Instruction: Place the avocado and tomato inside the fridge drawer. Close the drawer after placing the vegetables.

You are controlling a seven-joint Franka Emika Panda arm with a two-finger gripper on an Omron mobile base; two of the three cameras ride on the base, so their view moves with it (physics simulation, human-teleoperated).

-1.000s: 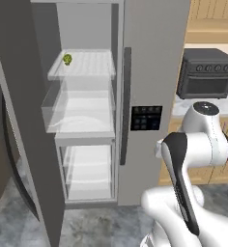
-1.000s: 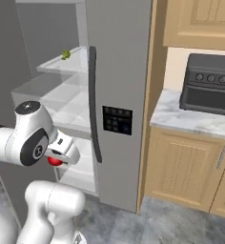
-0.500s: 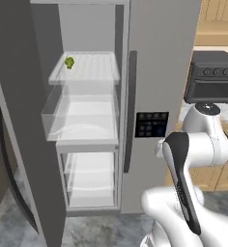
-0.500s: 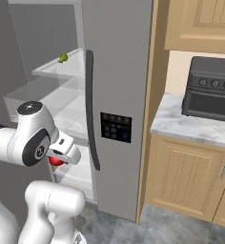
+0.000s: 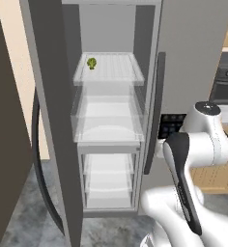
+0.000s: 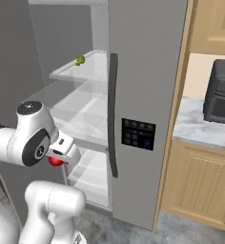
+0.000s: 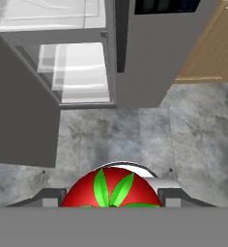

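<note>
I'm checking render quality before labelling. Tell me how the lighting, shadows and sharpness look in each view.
Left base view: flat, even light, no hard shadows; the translucent clear-plastic fridge drawer looks washed-out and soft-edged. Right base view: similarly soft; the small glossy red tomato sits shaded under the gripper. Hand view: the tomato is sharp and bright, the grey marbled floor slightly blurred.

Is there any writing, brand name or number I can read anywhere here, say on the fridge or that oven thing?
None can be read.
Fridge door control panel: small pale marks on dark, too blurred to read.
Countertop oven: knobs show, but no legible label.
Tomato in the gripper: no label.
</note>
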